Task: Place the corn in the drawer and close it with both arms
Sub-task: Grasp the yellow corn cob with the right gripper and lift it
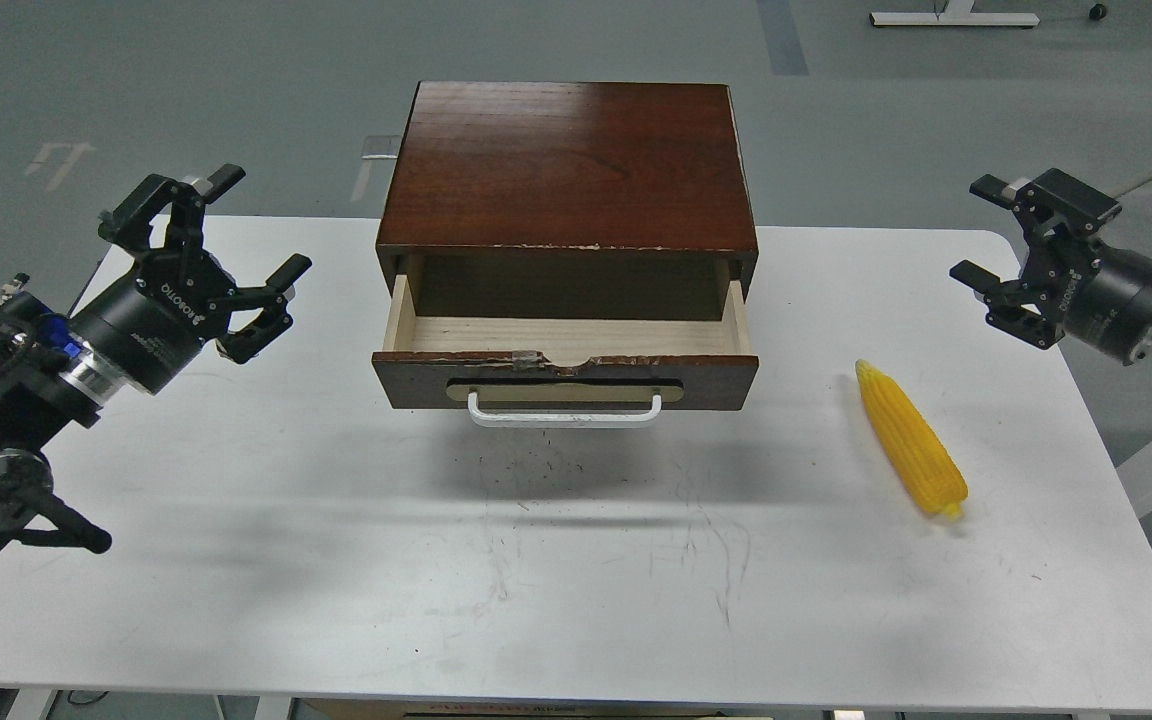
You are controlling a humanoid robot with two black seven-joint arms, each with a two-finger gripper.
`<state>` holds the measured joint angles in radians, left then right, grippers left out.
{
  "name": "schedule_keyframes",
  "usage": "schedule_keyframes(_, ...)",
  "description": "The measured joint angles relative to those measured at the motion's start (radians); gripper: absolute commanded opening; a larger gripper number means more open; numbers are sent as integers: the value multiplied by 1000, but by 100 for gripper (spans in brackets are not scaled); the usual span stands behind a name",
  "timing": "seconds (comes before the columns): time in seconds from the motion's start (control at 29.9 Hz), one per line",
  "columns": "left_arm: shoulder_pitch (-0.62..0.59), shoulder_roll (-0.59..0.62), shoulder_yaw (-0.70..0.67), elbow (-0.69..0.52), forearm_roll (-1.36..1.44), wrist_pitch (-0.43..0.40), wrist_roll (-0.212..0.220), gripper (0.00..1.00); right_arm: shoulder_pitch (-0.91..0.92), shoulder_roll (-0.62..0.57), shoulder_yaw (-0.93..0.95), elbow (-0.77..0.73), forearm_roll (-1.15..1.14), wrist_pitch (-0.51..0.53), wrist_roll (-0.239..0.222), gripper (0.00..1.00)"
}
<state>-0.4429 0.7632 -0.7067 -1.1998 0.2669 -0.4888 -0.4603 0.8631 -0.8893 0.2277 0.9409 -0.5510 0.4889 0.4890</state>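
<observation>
The bright yellow corn [911, 438] lies on the white table [336, 520] at the right, narrow end pointing away from me. The drawer [566, 345] of the dark red-brown wooden box [566, 165] stands pulled open at the table's middle; its pale wood inside holds nothing, and its white bar handle [564, 412] faces me. My left gripper [256, 222] is open and holds nothing, raised to the left of the drawer. My right gripper [976, 230] is open and holds nothing, raised above and to the right of the corn.
The table's right edge runs to the right of the corn. The front of the table shows scuff marks. Grey floor lies beyond the table's far edge, with a white frame base [951, 17] at the far back right.
</observation>
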Motion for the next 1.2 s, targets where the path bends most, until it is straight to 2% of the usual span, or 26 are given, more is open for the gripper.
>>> schedule_keyframes(0.2, 0, -9, 0, -1, 1, 0, 0, 100, -7, -25, -29, 1, -465, -84, 0, 100)
schedule_keyframes(0.33, 1, -16, 1, -2, 2, 0, 0, 100, -15, -21, -130, 0, -607, -185, 0, 100)
schedule_keyframes(0.53, 3, -18, 1, -2, 2, 0, 0, 100, -7, 26, -297, -26, -652, -323, 0, 100)
schedule_keyframes(0.74, 3, -19, 1, -3, 2, 0, 0, 100, -4, 95, -335, -56, -653, -353, 0, 99)
schedule_keyframes(0.84, 3, -19, 1, -4, 2, 0, 0, 100, -5, 114, -339, -57, -653, -355, 0, 94)
schedule_keyframes(0.87, 3, -19, 1, -4, 2, 0, 0, 100, -8, 122, -341, -58, -654, -355, 0, 90)
schedule_keyframes(0.94, 3, -19, 1, -4, 2, 0, 0, 100, -10, 130, -353, -58, -654, -355, 0, 71)
schedule_keyframes(0.97, 3, -19, 1, -4, 2, 0, 0, 100, -10, 131, -365, -58, -654, -355, 0, 53)
schedule_keyframes(1.04, 3, -19, 1, -4, 2, 0, 0, 100, -8, 132, -390, -57, -654, -355, 0, 37)
schedule_keyframes(1.07, 3, -19, 1, -4, 2, 0, 0, 100, -6, 133, -399, -56, -654, -355, 0, 26)
schedule_keyframes(1.2, 3, -19, 1, -4, 2, 0, 0, 100, -5, 130, -407, -49, -653, -356, 0, 14)
